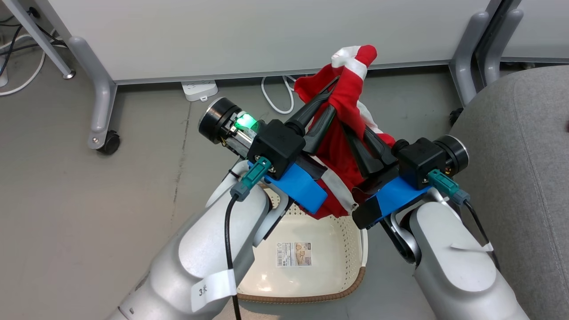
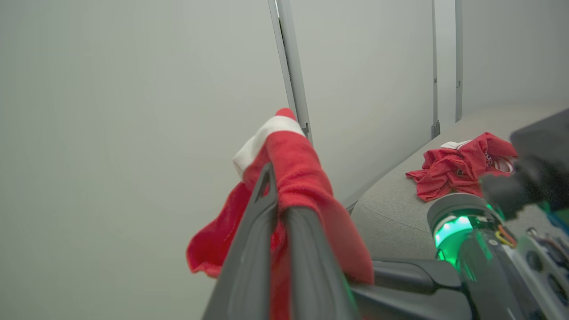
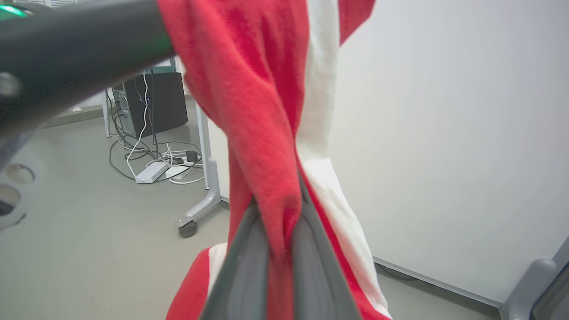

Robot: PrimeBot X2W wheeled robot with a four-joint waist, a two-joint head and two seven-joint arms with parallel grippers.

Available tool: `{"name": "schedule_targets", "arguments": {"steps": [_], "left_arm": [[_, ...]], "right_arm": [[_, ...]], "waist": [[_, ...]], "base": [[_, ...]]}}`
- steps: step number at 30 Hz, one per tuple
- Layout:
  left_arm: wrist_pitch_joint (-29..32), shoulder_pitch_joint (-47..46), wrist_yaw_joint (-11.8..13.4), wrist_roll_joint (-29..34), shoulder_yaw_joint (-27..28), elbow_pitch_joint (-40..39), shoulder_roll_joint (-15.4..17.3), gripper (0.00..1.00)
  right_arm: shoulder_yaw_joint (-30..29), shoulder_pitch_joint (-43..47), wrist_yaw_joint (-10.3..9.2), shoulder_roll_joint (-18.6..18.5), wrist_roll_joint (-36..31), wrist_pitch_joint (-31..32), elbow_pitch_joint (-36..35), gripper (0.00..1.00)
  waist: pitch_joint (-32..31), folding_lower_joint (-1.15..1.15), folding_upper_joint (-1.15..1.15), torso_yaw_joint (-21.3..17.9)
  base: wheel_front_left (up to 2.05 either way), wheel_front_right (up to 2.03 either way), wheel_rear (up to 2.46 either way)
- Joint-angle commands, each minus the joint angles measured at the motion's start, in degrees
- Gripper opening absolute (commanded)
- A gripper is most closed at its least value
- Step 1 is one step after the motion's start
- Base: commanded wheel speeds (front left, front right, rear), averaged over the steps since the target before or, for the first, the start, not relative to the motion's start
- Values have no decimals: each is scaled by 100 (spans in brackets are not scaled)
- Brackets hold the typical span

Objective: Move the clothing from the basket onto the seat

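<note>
The red garment (image 1: 330, 146) is gripped by both the left pincer (image 1: 332, 94) and the right pincer (image 1: 355, 130), bunched past their tips and hanging beneath them.

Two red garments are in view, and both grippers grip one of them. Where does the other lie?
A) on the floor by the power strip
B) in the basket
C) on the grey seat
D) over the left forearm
C: the left wrist view shows the other garment crumpled on the grey seat, and the visible part of the basket holds no clothing.
</note>
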Motion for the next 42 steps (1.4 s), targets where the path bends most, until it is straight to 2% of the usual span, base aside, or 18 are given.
{"name": "schedule_targets", "arguments": {"steps": [1,13,14,15,16,29,42], "left_arm": [[-28,-52,26,-21,6,1,-7,0],[-28,-73,22,-33,-25,35,-7,0],[-28,-71,23,-36,-31,42,-7,10],[-28,-71,24,-40,-36,46,-7,48],[-28,-77,36,-27,-36,38,-7,100],[-27,59,57,126,-6,51,-1,100],[-27,177,3,241,25,56,170,100]], "right_arm": [[-8,-75,1,6,27,-20,-13,0],[-48,-63,1,7,119,-20,-66,0],[-55,-61,1,7,132,-21,-73,0],[-62,-58,1,7,129,-21,-80,0],[-71,-53,1,7,137,-21,-88,0],[-349,113,1,6,196,-20,-248,0],[-1085,309,1,4,82,-21,-721,0]], "waist": [[-1,0,0,-5],[8,0,0,-37],[7,0,0,-38],[5,0,0,-39],[3,0,0,-40],[28,0,0,-139],[298,0,0,-774]], "base": [[0,0,0],[0,0,0],[0,0,0],[0,0,0],[0,0,0],[0,0,0],[0,0,0]]}}
